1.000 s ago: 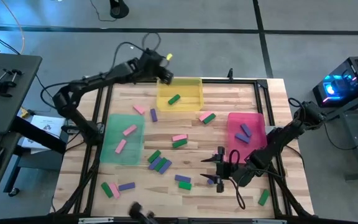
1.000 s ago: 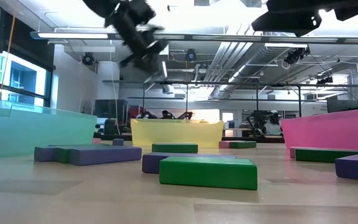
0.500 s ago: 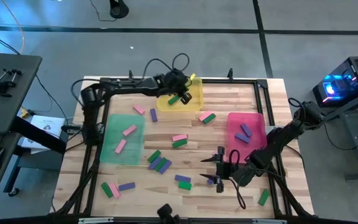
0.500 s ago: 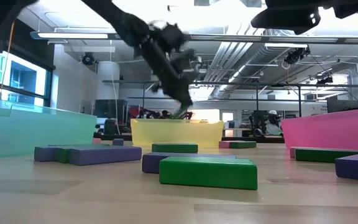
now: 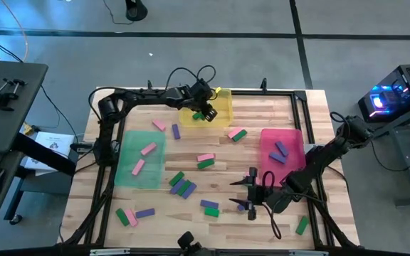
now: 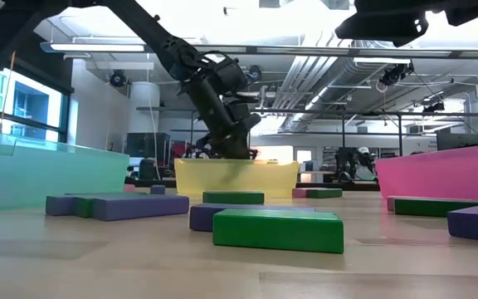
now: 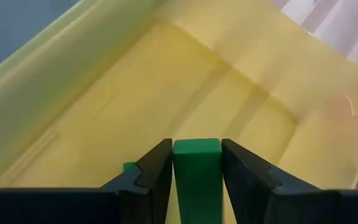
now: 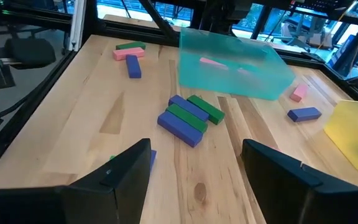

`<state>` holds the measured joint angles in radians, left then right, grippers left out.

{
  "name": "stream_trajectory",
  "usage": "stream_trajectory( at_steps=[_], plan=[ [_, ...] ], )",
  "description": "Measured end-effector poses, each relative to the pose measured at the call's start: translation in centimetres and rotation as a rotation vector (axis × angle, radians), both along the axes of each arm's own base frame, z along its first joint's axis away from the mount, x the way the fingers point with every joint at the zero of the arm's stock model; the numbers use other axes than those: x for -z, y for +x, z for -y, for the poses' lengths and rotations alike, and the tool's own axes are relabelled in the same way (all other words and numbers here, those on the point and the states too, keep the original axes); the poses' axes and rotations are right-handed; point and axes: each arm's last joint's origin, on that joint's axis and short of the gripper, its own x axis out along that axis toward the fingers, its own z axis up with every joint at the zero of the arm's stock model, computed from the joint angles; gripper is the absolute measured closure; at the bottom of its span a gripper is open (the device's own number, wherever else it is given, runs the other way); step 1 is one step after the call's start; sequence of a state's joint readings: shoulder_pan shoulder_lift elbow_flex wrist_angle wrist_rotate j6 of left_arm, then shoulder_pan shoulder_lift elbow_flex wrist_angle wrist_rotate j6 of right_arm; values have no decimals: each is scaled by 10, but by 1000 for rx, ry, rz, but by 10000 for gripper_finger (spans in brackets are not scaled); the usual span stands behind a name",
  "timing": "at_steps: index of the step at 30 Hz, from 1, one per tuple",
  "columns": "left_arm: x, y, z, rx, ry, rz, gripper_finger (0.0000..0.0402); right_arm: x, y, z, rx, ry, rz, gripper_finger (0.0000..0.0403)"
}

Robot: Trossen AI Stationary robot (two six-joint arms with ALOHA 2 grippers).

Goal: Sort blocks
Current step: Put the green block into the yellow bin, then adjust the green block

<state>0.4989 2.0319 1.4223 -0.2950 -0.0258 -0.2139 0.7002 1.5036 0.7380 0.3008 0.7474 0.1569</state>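
My left gripper [image 5: 205, 108] reaches down into the yellow tray [image 5: 223, 103] at the table's far side, shut on a green block [image 7: 196, 180]. A second green block [image 5: 198, 116] lies on the tray floor beside it. In the low view the fingers [image 6: 236, 149] dip behind the tray's wall. My right gripper [image 5: 251, 193] hovers open over the table's near right part, nothing between its fingers [image 8: 129, 168]. Pink, green and blue-purple blocks lie scattered on the wood. My left gripper pinches the green block between its two fingers, one on each long side [image 7: 178, 171]. The block lies along the fingers, its end face [image 7: 196, 147] level with their tips. The fingers slant down from the table's far left. Whether the block touches the tray floor cannot be told.
A teal tray [image 5: 128, 171] at the left holds two pink blocks; a pink tray [image 5: 294, 139] at the right holds blue-purple ones. Loose blocks cluster at the middle [image 5: 182, 185], near left [image 5: 132, 215] and near right [image 5: 302, 225]. Black rails frame the table.
My left gripper has come down from above the yellow tray's far left corner, moving toward the table's right and near side, tipping steeper, and now reaches into the tray with the green block.
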Motion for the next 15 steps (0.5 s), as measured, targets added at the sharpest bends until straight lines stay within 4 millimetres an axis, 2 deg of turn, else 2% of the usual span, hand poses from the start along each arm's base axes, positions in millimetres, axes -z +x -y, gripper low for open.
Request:
stream_trajectory(
  at_steps=[3, 6, 11, 15],
  plan=[
    [-1, -2, -2, -11, -15, -2, 261, -2, -3, 0, 49, -5, 19, 166],
    [-11, -10, -1, -21, -30, -25, 252, -10, -12, 5, 128, 0, 31, 166],
    [-48, -30, 5, -44, -27, -37, 249, -26, -29, 22, 218, 102, 11, 166],
    [-83, -37, 33, -32, 67, -28, 248, -34, -36, 45, 329, 213, -19, 166]
  ],
)
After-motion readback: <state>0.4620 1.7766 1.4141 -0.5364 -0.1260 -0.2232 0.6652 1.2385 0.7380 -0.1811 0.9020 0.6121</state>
